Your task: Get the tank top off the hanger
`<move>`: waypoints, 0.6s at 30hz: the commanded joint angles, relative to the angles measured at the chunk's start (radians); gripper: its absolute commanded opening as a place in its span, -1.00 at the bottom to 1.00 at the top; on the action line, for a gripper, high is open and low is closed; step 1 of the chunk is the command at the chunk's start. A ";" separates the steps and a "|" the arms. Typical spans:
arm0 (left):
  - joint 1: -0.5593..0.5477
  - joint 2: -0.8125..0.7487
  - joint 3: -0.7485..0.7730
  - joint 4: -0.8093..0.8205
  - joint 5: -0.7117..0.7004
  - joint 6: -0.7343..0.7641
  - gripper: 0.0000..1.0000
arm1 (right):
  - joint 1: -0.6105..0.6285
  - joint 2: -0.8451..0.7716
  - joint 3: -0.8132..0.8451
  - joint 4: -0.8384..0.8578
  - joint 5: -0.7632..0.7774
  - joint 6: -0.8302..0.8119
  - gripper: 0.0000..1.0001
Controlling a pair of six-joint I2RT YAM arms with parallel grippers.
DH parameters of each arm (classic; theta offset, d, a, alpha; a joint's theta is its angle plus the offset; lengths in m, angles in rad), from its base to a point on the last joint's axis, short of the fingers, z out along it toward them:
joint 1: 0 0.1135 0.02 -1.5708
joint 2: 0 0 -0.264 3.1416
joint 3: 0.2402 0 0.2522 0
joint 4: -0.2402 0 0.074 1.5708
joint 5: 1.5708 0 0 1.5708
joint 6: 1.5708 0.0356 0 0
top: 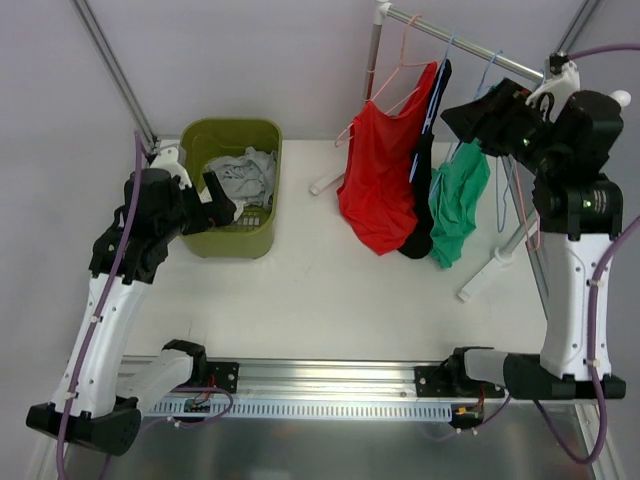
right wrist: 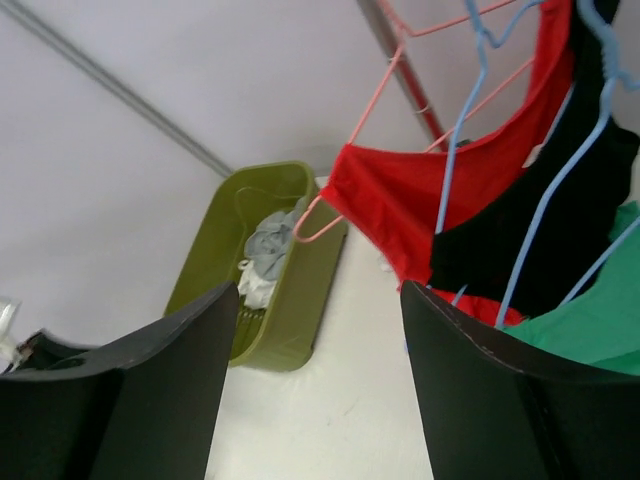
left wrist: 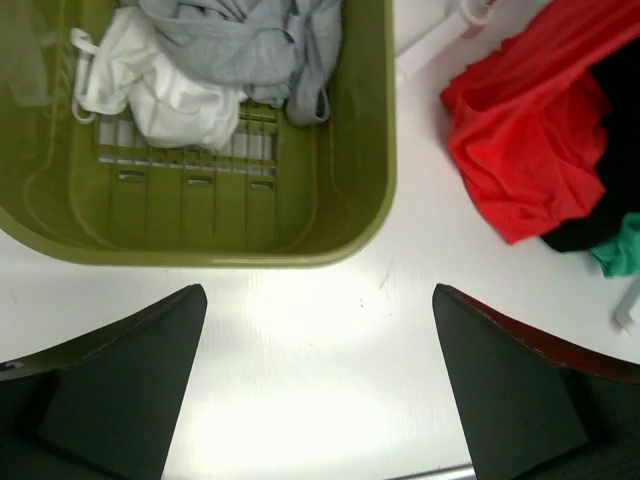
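Note:
Three tank tops hang from the rail (top: 450, 42) at the back right: a red one (top: 375, 180) on a pink hanger (top: 400, 70), a black one (top: 425, 190) and a green one (top: 458, 210) on blue hangers (right wrist: 455, 150). My right gripper (top: 470, 120) is raised beside the green top's upper edge. In its wrist view the right gripper (right wrist: 320, 300) is open with nothing between its fingers, and the red (right wrist: 400, 210), black (right wrist: 540, 240) and green (right wrist: 590, 335) tops are to its right. My left gripper (left wrist: 318, 300) is open and empty, just in front of the basket.
An olive basket (top: 232, 240) at the back left holds grey (left wrist: 240, 40) and white (left wrist: 150, 85) clothes. The rack's white feet (top: 490, 275) rest on the table near the right arm. Slanted frame poles (top: 115, 70) stand behind the basket.

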 commanded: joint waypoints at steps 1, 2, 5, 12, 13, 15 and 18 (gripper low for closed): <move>0.002 -0.167 -0.060 0.027 0.106 0.040 0.97 | 0.047 0.070 0.147 -0.108 0.240 -0.099 0.39; 0.001 -0.200 -0.077 0.028 0.115 0.059 0.97 | 0.051 0.092 0.166 -0.128 0.322 -0.133 0.33; 0.002 -0.319 -0.152 0.033 0.034 0.093 0.97 | 0.067 0.136 0.187 -0.158 0.483 -0.163 0.32; 0.002 -0.441 -0.307 0.085 -0.081 0.077 0.97 | 0.111 0.247 0.179 -0.148 0.556 -0.195 0.26; 0.002 -0.436 -0.331 0.088 -0.075 0.077 0.97 | 0.114 0.262 0.181 -0.150 0.564 -0.196 0.25; 0.002 -0.418 -0.345 0.090 -0.057 0.090 0.97 | 0.122 0.296 0.176 -0.151 0.582 -0.195 0.25; 0.002 -0.413 -0.371 0.090 -0.037 0.099 0.97 | 0.125 0.320 0.161 -0.147 0.649 -0.195 0.16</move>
